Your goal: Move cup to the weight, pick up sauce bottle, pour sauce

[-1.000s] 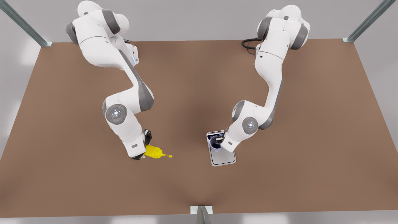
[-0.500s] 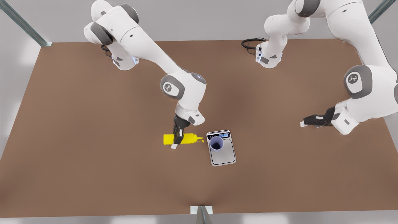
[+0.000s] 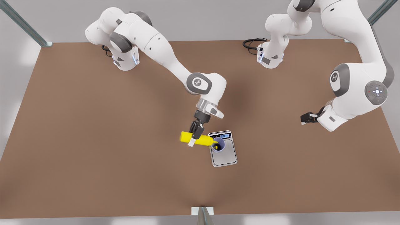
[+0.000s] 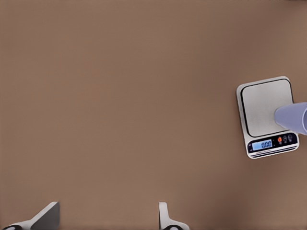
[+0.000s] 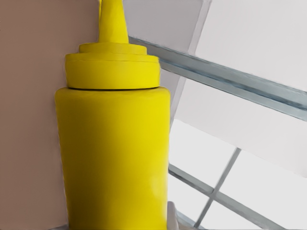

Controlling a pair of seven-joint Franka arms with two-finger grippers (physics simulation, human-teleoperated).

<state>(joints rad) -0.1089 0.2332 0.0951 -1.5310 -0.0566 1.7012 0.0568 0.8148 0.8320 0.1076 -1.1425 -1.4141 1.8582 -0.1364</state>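
Near the middle of the table (image 3: 93, 140), the right gripper (image 3: 194, 136) pinches the sauce bottle (image 3: 200, 139) across its yellow body, one finger on each side. The bottle lies tipped almost level, base toward the front view's left, nozzle toward the front view's right and reaching over the rim into the dark mouth of the cup (image 3: 217, 144). In the right wrist view the bottle (image 5: 112, 153) stands close up, its stepped cap and pointed nozzle clear.

The cup stands upright on the weight (image 3: 226, 156), at the far left corner of its metal plate, just beside the dark panel with the blue display. In the left wrist view the weight (image 4: 261, 103) lies off to one side with the cup (image 4: 292, 117) on it, and the display reads zeros.

The left gripper (image 3: 305, 118) waits well apart, above the table toward the front view's right; its fingers (image 4: 45, 218) are spread and hold nothing.
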